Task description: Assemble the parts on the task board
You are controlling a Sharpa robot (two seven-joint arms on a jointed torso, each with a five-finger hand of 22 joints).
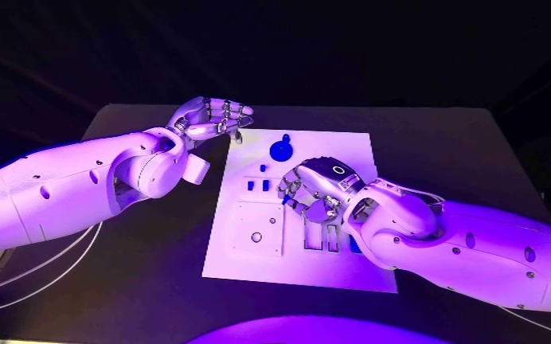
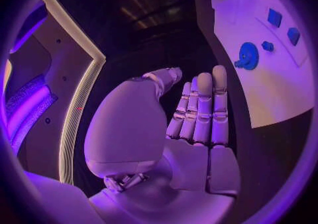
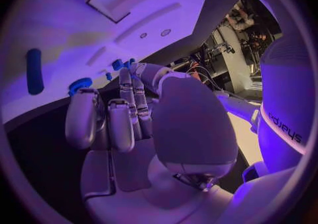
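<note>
A: How is the right robot hand [image 1: 312, 191] placed?

B: It hangs over the middle of the task board [image 1: 345, 141], palm down, fingers curled inward. The right wrist view shows a small blue part at their tips, so it is most likely holding that part.

A: And the left robot hand [image 1: 213, 118]?

B: It sits off the board's far left corner, above the dark surface [image 1: 138, 280]. In the left wrist view its fingers [image 2: 202, 110] stand straight and side by side, the palm bare: released, holding nothing.

A: Where are the parts?

B: A round blue part [image 1: 281, 150] rests on the board near its far edge, between the two hands. Two small blue parts [image 1: 257, 185] lie just beside the right hand's fingers, on its left-arm side. A long blue part [image 3: 34, 71] lies flat on the board, seen in the right wrist view.

A: Anything else on the board?

B: A raised white square block [image 1: 259, 231] with a small hole, toward the near left.
</note>
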